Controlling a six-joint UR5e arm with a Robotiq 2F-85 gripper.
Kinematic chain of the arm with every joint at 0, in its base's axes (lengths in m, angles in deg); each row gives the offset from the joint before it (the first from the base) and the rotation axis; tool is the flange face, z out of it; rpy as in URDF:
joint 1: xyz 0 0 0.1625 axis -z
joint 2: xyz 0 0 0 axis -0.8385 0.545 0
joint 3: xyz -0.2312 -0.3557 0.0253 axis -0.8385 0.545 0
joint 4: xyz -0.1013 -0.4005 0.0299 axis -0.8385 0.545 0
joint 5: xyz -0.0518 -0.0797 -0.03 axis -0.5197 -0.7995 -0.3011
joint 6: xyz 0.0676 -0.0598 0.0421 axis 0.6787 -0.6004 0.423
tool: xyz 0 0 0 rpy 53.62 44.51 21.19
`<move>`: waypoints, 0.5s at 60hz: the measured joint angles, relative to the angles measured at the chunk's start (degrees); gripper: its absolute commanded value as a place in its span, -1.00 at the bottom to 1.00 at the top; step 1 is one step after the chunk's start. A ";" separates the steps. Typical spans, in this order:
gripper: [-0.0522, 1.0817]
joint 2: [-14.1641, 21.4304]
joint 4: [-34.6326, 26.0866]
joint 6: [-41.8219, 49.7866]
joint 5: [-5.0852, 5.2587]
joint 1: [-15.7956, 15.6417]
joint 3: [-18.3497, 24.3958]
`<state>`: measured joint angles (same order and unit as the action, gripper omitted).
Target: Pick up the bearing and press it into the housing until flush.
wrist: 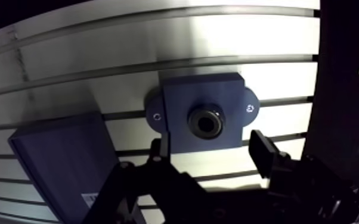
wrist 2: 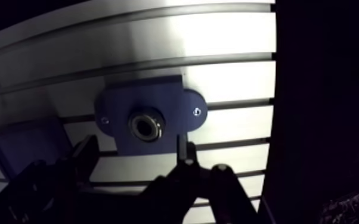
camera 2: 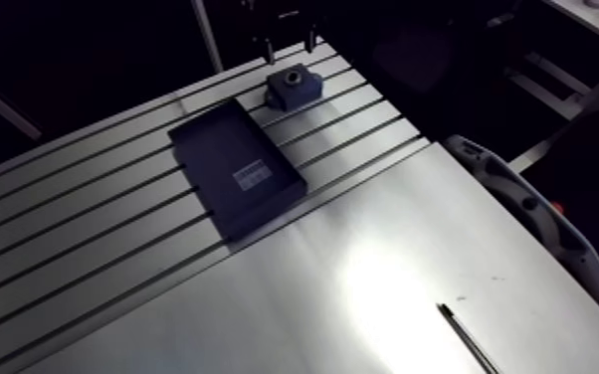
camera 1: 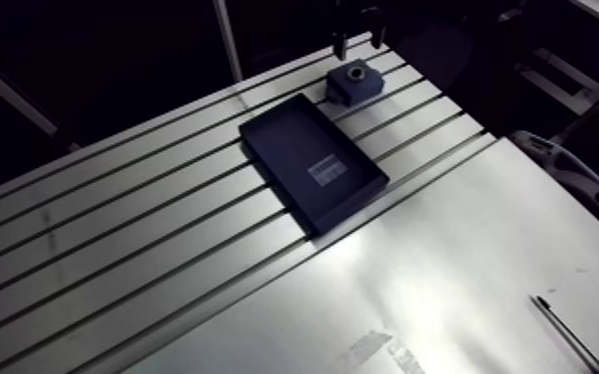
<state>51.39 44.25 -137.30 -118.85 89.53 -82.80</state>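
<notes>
Bearing (wrist: 192,122) sits in the housing (wrist: 182,98) bore and still stands proud of the top. Pincer (wrist: 209,146) hangs wide and empty above it. Only pressing the bearing down flush seems left.

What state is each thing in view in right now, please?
Housing: flat on the table, bore up.
Bearing: sitting in the housing's bore; not yet flush.
Gripper: open, empty, above the housing.
Tray: flat on the table, open, nothing in it but a label.
</notes>
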 measured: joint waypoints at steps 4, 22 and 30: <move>0.54 0.25 -0.58 0.03 0.05 -0.01 0.34; 0.99 0.56 -1.65 0.16 0.19 -0.01 0.49; 0.99 0.56 -1.71 0.17 0.17 -0.01 0.32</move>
<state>51.94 42.53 -137.13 -118.67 89.52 -82.47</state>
